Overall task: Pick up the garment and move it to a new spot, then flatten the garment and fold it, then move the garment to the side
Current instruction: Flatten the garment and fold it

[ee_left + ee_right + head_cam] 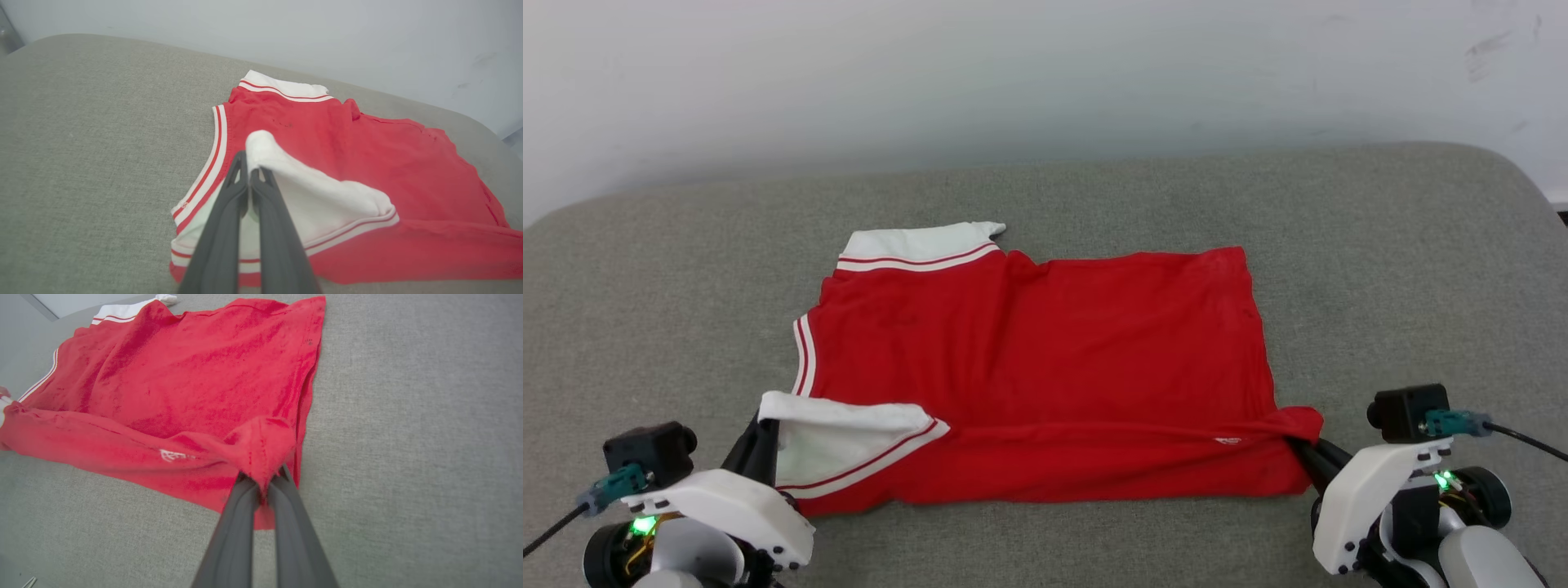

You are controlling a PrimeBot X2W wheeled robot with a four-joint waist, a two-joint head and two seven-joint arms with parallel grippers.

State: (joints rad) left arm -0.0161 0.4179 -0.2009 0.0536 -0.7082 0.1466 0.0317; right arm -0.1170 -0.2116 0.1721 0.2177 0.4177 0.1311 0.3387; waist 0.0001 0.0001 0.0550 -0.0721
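garment [1045,351] crosswise, shoulders left; left end effector [248,169], right end effector [263,482] clamped on it

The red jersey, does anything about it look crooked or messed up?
Nothing damaged. The garment lies mostly flat, but its near edge is lifted and rolled over, pinched at the white panel by the left hand and at the red corner by the right hand.
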